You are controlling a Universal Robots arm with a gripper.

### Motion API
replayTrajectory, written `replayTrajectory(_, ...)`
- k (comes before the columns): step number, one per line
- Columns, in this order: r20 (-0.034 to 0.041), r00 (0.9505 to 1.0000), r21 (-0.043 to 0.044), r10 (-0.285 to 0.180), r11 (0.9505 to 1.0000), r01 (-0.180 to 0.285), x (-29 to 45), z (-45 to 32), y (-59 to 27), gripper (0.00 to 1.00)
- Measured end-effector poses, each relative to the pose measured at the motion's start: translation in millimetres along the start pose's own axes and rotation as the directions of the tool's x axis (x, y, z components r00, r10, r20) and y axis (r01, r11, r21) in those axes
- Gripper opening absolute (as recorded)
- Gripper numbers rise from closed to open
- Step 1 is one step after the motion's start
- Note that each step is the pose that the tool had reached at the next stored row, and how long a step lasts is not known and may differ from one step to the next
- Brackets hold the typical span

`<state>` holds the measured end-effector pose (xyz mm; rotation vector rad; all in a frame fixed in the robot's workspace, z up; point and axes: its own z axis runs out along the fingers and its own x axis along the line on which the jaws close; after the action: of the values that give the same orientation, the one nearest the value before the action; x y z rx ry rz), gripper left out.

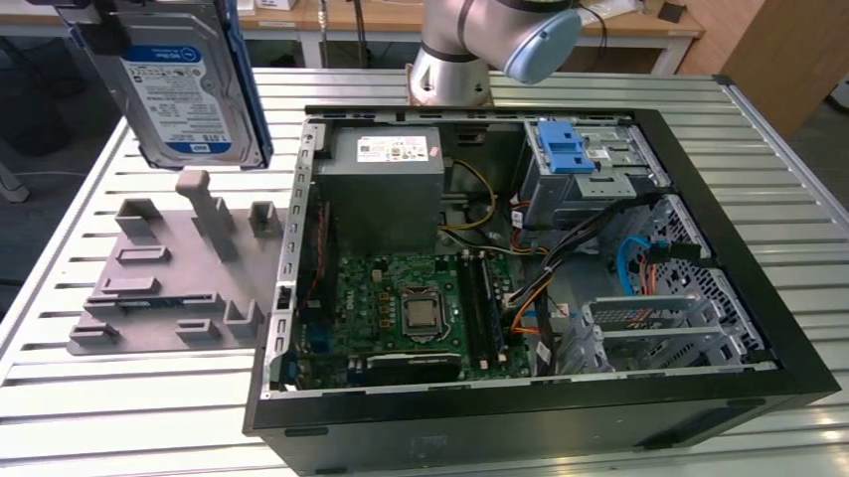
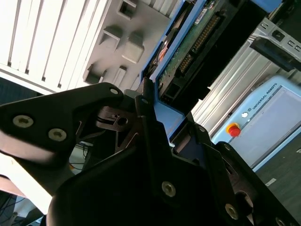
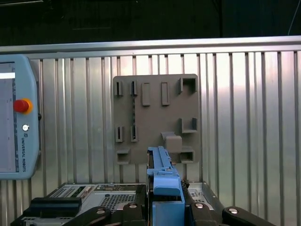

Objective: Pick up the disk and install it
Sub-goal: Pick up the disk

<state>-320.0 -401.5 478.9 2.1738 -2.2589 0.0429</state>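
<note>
- Near: open case lies flat on the slatted surface, so its bays can be reached from above.
- At the exterior view's left of it: grey fixture.
- Above the fixture: disk hangs upright, clear of the posts. Its top is cut off.
- In the first wrist view, the end effector is clamped on the disk's blue rail. The contact is mostly hidden.
- Far right in the case: cage with blue latch.

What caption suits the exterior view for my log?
The disk held upright in the air over the grey fixture plate, beside the open computer case on the slatted table.
</note>
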Motion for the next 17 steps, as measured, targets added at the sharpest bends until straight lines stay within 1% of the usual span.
replayTrajectory(4,-0.0033,1.0000,0.0001,0.001,1.0000,-0.001,1.2,0.0,-3.9,0.36)
replayTrajectory(6,-0.0047,1.0000,-0.0002,0.002,1.0000,-0.002,1.2,-1.4,-4.6,0.36)
replayTrajectory(10,-0.0051,1.0000,0.0001,0.002,1.0000,-0.002,1.3,-5.6,-7.3,0.36)
replayTrajectory(17,-0.0052,1.0000,0.0001,0.006,1.0000,-0.006,3.8,-5.5,-14.3,0.36)
